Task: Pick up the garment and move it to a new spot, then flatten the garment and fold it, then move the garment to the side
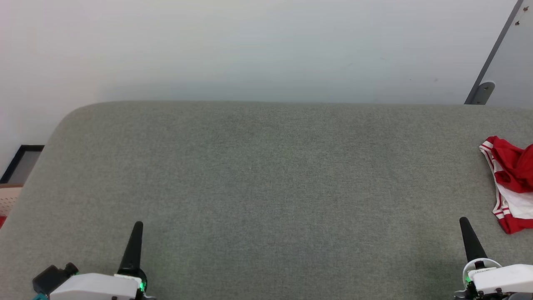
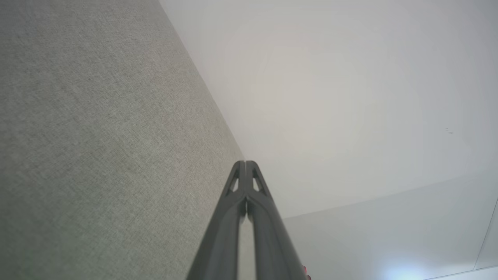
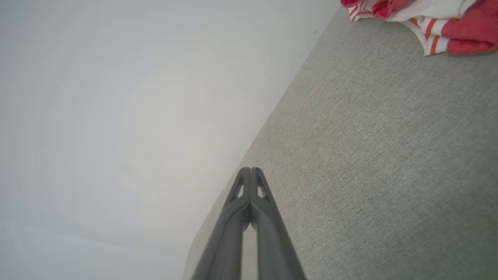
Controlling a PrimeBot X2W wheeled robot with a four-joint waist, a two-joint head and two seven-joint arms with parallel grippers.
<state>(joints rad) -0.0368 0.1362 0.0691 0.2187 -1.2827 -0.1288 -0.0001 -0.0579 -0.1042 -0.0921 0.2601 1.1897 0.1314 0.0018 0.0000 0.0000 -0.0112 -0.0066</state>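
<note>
Your left hand (image 1: 138,227) sits at the bottom left of the head view and your right hand (image 1: 463,223) at the bottom right, both pointing up over the grey fabric surface (image 1: 266,175). From up there each one reads as a single dark spike, so the wrist views are what settle it. In the left wrist view the fingers (image 2: 233,217) are pressed together tip to tip, with nothing between them. In the right wrist view that hand's fingers (image 3: 268,229) look the same.

The garment (image 1: 514,175) is bunched up at the far right edge of the surface and cut off by the frame. It's near your right hand but not touching it, and well apart from the left. The right wrist view catches it in its top right corner, and that's where you get a clear look at the white-and-red striped trim.

One extra from the head view: a beige lattice thing (image 1: 8,200) pokes in at the left edge, past the surface, with a pale wall (image 1: 250,50) behind everything.
</note>
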